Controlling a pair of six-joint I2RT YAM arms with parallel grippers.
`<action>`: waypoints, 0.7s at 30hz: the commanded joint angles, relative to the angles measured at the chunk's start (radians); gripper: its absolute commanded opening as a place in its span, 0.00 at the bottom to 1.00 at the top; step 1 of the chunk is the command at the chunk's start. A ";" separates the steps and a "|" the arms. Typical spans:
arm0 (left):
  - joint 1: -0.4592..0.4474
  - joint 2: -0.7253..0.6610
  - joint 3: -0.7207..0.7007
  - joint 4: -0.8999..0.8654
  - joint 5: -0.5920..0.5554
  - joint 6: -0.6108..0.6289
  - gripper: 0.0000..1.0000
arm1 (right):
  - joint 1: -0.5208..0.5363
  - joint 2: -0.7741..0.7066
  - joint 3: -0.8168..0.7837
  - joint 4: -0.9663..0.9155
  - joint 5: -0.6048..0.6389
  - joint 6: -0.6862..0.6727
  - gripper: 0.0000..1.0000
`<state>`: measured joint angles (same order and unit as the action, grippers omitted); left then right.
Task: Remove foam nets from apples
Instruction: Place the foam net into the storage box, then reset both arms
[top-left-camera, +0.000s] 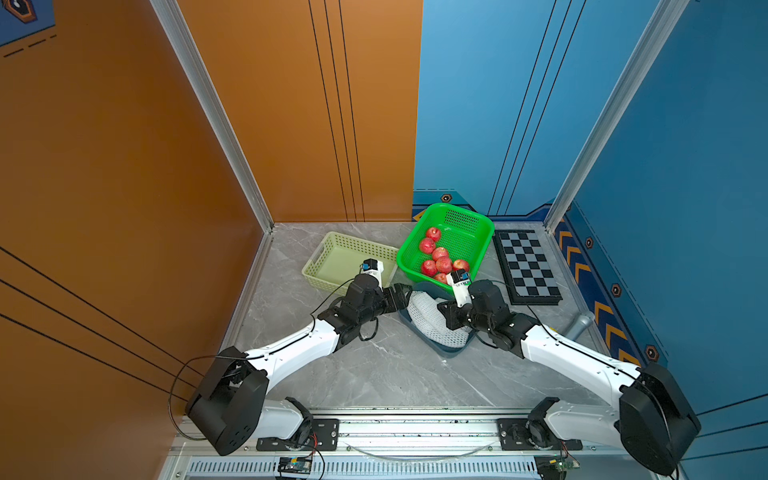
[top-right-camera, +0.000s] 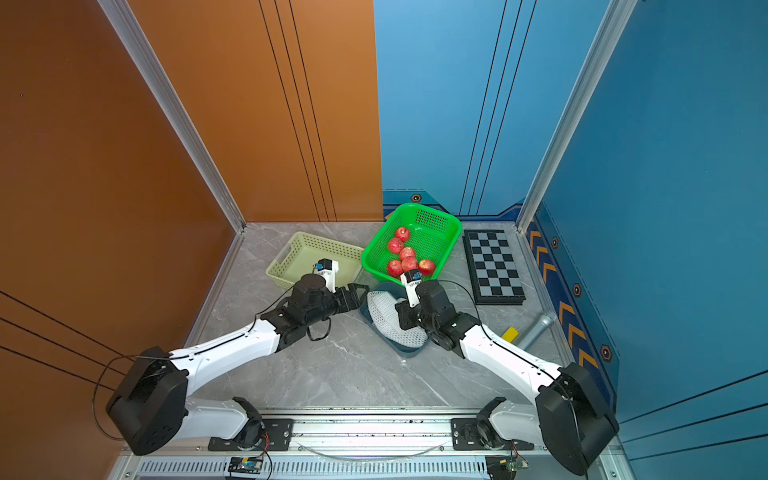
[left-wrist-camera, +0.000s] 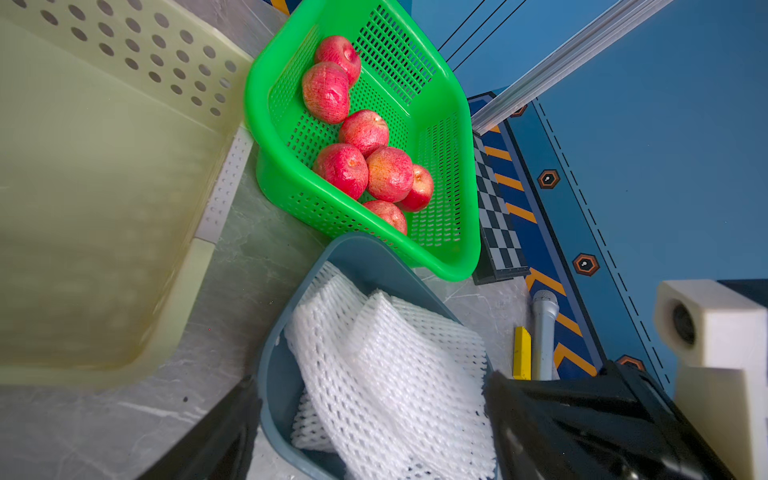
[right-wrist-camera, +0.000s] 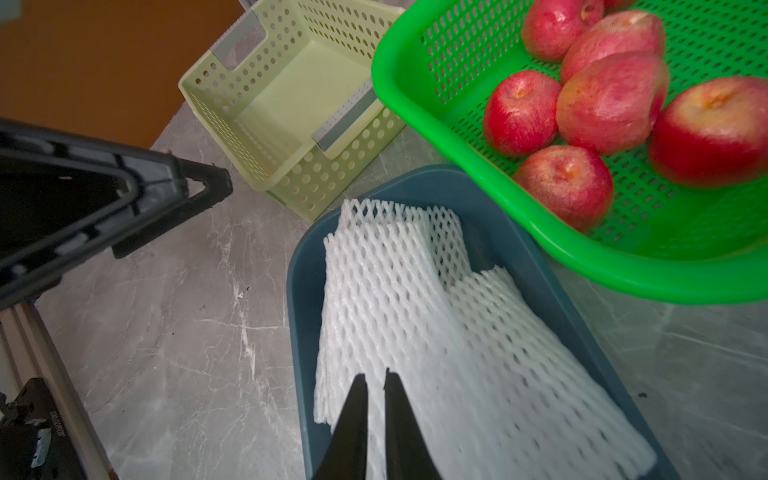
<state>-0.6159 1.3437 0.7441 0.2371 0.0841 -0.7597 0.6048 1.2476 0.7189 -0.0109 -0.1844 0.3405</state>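
Observation:
Several bare red apples (top-left-camera: 440, 259) (left-wrist-camera: 365, 158) lie in a green basket (top-left-camera: 465, 220) at the back of the table; none wears a net. White foam nets (top-left-camera: 428, 322) (right-wrist-camera: 457, 332) are piled in a blue bin (top-left-camera: 451, 353) (right-wrist-camera: 299, 291) in front of that basket. My left gripper (left-wrist-camera: 374, 415) (top-left-camera: 403, 293) hangs open at the bin's left side, its fingers spread wide either side of the pile with nothing between them. My right gripper (right-wrist-camera: 376, 380) (top-left-camera: 442, 311) hovers over the nets from the right. Its jaws stand nearly together with only a thin slit, holding nothing.
An empty pale yellow perforated basket (top-left-camera: 345, 253) sits left of the green one, under my left wrist. A folded chessboard (top-left-camera: 525, 266) lies at the right. A grey microphone (left-wrist-camera: 544, 324) and a yellow block (top-right-camera: 510, 333) rest by the right wall.

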 joint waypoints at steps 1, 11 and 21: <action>0.015 -0.037 -0.018 -0.022 0.014 0.022 0.90 | -0.026 0.013 0.024 -0.015 -0.068 -0.001 0.13; 0.073 -0.247 -0.042 -0.320 -0.175 0.120 1.00 | -0.121 0.020 0.080 0.001 -0.088 -0.039 0.71; 0.193 -0.398 -0.019 -0.615 -0.630 0.198 0.98 | -0.399 0.022 0.159 -0.046 -0.013 -0.156 1.00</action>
<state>-0.4416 0.9653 0.7006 -0.2443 -0.3206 -0.6010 0.2665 1.2644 0.8341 -0.0200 -0.2363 0.2317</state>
